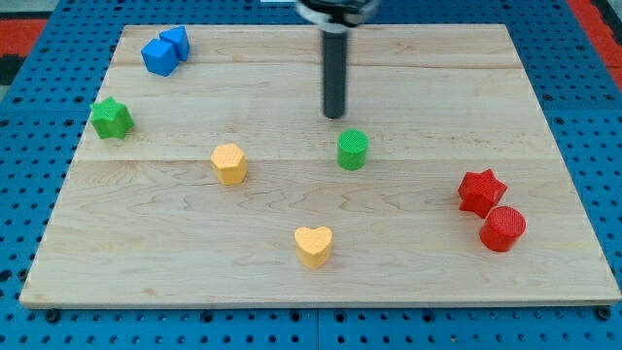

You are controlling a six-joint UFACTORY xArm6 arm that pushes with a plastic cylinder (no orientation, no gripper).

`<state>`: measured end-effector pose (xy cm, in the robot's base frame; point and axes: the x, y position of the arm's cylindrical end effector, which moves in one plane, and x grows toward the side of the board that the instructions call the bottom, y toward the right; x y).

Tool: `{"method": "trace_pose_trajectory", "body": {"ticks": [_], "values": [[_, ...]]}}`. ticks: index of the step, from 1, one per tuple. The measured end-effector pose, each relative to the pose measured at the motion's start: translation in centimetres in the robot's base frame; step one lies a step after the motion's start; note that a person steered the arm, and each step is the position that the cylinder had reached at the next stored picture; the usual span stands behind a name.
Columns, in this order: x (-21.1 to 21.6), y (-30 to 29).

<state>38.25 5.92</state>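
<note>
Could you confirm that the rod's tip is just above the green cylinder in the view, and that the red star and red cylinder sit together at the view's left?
Not quite: in the camera view the red star and red cylinder sit at the view's right. My tip is indeed just above the green cylinder.

Straight dark grey, near-black cylindrical rod (335, 68) is showing as the only clear part of the robot body, smooth and matte, with a faint lighter sheen running down one side. My tip (335, 117) is ending flat and blunt, same dark colour and width as the shaft. Above the rod, a wider black-and-white mount (335, 10) is getting cropped by the view's top; probably a round collar, too blurred to tell.
</note>
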Motion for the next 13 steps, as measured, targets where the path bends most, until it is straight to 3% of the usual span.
{"method": "trace_pose_trajectory", "body": {"ticks": [1, 2, 3, 5, 7, 9, 13], "values": [[5.8, 1.7], [4.8, -2.5], [2.5, -10.8], [8.4, -7.6], [0.7, -18.3], [-2.2, -24.9], [-2.2, -22.8]]}}
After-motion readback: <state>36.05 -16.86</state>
